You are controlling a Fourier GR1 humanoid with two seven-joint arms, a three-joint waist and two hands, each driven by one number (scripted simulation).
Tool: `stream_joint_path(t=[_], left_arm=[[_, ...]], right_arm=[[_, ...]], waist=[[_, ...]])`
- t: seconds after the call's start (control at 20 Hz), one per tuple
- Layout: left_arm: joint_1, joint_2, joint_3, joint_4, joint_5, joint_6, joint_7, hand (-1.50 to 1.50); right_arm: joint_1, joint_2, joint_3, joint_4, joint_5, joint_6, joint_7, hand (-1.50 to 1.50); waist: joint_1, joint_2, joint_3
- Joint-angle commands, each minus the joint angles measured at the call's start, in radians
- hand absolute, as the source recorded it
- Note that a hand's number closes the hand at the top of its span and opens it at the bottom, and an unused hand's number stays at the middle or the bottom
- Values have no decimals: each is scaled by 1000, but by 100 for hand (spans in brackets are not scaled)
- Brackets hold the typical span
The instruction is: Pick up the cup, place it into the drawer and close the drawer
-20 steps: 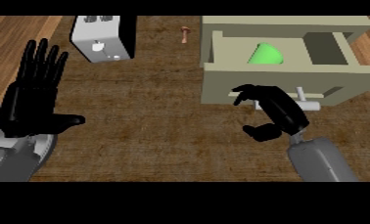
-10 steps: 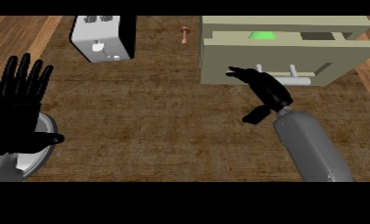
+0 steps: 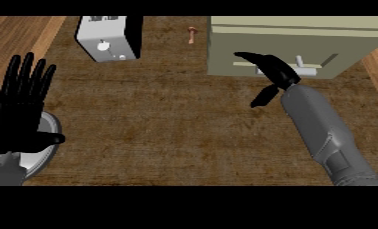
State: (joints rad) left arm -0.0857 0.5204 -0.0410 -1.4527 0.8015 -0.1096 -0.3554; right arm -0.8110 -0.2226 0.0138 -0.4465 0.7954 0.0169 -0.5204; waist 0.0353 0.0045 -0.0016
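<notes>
The beige drawer unit stands at the back right with its drawer pushed in; the front panel and its pale handle face me. The green cup is hidden from sight. My right hand lies against the drawer front just left of the handle, fingers bent and pointing left along the panel, thumb hanging down. My left hand rests open at the left edge, fingers up, holding nothing.
A white and black toaster stands at the back left. A small brown object lies between the toaster and the drawer unit. A grey round plate shows under my left hand at the lower left.
The drawer has slid from open, with the green cup showing inside, to shut. My right hand moved forward against its front. My left hand sank lower at the left edge.
</notes>
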Motion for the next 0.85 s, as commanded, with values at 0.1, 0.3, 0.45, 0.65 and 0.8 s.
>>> stream_joint_path(t=[0.1, 0.3, 0.45, 0.65, 0.8], left_arm=[[-13, 6, 21, 5, 11, -36, 17, -150], [-60, -32, -4, 59, -37, -6, 2, -150], [-37, -19, -6, 8, -42, -11, 8, -150], [-45, -32, -6, 39, -58, -36, -28, -150], [-37, -40, -13, 64, -78, -41, -41, -150]], right_arm=[[-156, -79, -60, 198, -2, 30, -12, -150], [-162, -115, -62, 244, 5, 35, -81, -150], [-185, -140, -82, 262, -7, 40, -76, -150], [-161, -132, -89, 279, -10, -3, -89, -150], [-190, -150, -94, 294, -15, 34, -107, -150]], waist=[[30, 20, 4], [25, 27, 4], [45, 28, 6], [50, 35, 5], [51, 35, 5]])
